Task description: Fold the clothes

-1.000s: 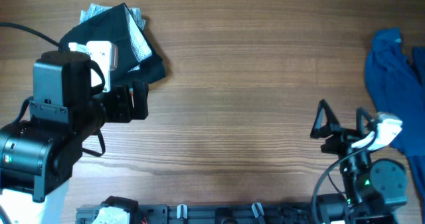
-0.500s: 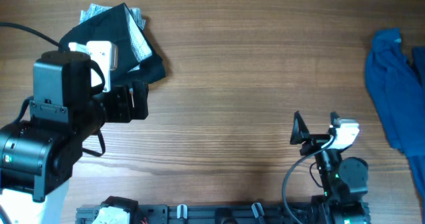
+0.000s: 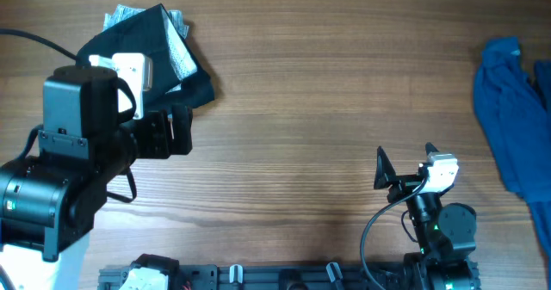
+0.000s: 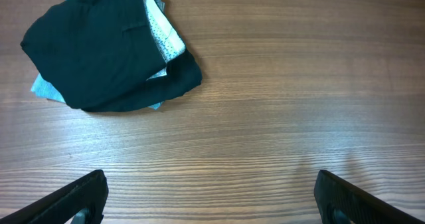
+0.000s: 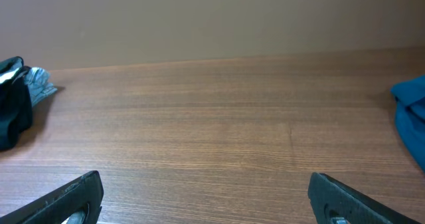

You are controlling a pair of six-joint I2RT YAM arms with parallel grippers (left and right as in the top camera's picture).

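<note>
My left pincer (image 4: 211, 203) and right pincer (image 3: 405, 166) were wide open and held nothing. The black shorts (image 4: 99, 48) lay piled on the pale-blue shorts (image 4: 164, 39) at the upper left, and they looked done to me. The blue garment (image 3: 508, 109) lay at the right edge. I think my right pincer had to reach it next.

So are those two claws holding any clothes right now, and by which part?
Nothing is held. The left gripper and the right gripper both stand open and empty; the black shorts and the blue garment lie apart from them.
</note>
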